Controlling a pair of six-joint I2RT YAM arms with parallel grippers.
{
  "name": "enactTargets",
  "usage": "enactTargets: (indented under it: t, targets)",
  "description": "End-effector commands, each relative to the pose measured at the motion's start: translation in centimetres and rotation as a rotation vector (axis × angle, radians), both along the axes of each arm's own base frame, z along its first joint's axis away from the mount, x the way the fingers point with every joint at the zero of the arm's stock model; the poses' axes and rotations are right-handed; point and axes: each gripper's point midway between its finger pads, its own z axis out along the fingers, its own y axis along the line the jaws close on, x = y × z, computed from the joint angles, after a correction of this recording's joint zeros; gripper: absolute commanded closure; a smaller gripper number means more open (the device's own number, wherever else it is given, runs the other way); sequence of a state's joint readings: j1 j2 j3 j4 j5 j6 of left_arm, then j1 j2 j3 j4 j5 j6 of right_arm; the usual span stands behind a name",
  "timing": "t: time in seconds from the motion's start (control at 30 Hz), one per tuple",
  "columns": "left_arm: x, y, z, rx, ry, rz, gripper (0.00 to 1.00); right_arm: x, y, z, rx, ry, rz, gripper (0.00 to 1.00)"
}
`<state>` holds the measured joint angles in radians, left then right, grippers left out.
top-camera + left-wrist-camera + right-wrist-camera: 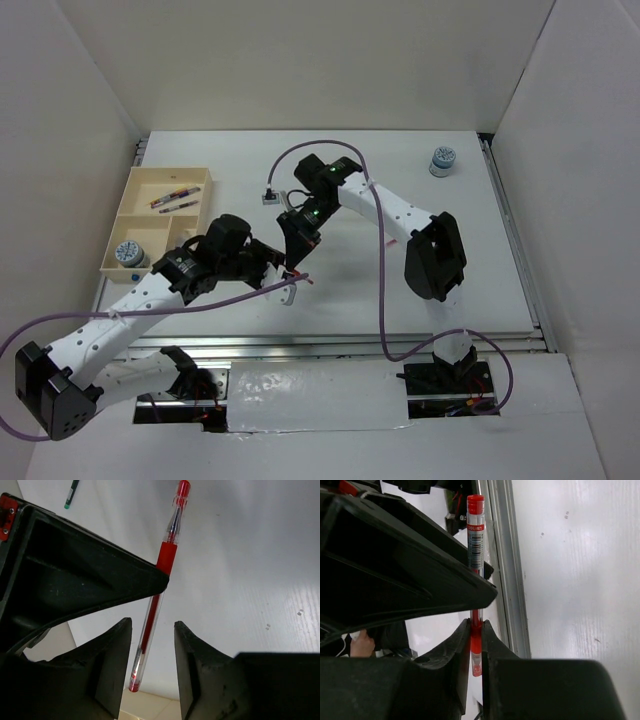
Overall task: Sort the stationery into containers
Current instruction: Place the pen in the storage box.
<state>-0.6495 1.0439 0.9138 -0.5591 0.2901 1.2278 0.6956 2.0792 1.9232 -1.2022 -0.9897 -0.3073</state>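
My right gripper (297,262) is shut on a red pen (302,279) and holds it above the table near the middle; in the right wrist view the pen (475,530) runs up from between my shut fingers (476,630). My left gripper (284,276) is open; in the left wrist view the pen (161,575) hangs between its spread jaws (152,630), apart from both fingers. The light-wood tray (172,171) stands at the far left with three pens (175,197) and a blue-and-white roll (128,254) in its compartments.
A second blue-and-white roll (442,160) stands at the far right corner. A dark pen with a green tip (72,492) lies on the table in the left wrist view. A purple cable loops over the table's middle. White walls enclose the table.
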Motion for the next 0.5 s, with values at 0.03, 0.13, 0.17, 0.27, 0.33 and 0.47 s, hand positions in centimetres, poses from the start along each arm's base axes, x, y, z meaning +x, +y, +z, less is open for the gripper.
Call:
enactTargets:
  t: [0.03, 0.13, 0.17, 0.27, 0.33, 0.47]
  targets:
    - [-0.5, -0.9, -0.2, 0.003, -0.003, -0.045, 0.51, -1.3, 0.4, 2.0, 0.045, 0.027, 0.027, 1.00]
    - [-0.8, -1.0, -0.7, 0.010, 0.004, -0.044, 0.53, -1.4, 0.5, 2.4, 0.052, 0.028, 0.032, 1.00]
    - [-0.8, -0.9, -0.8, 0.009, 0.010, -0.039, 0.55, -1.4, 0.5, 2.5, 0.053, 0.029, 0.032, 1.00]
    - [-0.9, -0.9, -1.2, 0.014, 0.016, -0.033, 0.64, -1.7, 0.5, 2.5, 0.057, 0.039, 0.042, 1.00]
    - [-0.7, -0.6, -1.4, 0.021, 0.018, -0.012, 0.83, -1.7, 0.5, 2.7, 0.057, 0.030, 0.041, 0.86]
    - [0.3, 0.8, -0.9, 0.002, -0.002, 0.050, 1.00, -0.5, -0.5, 2.6, 0.038, 0.006, 0.004, 0.42]
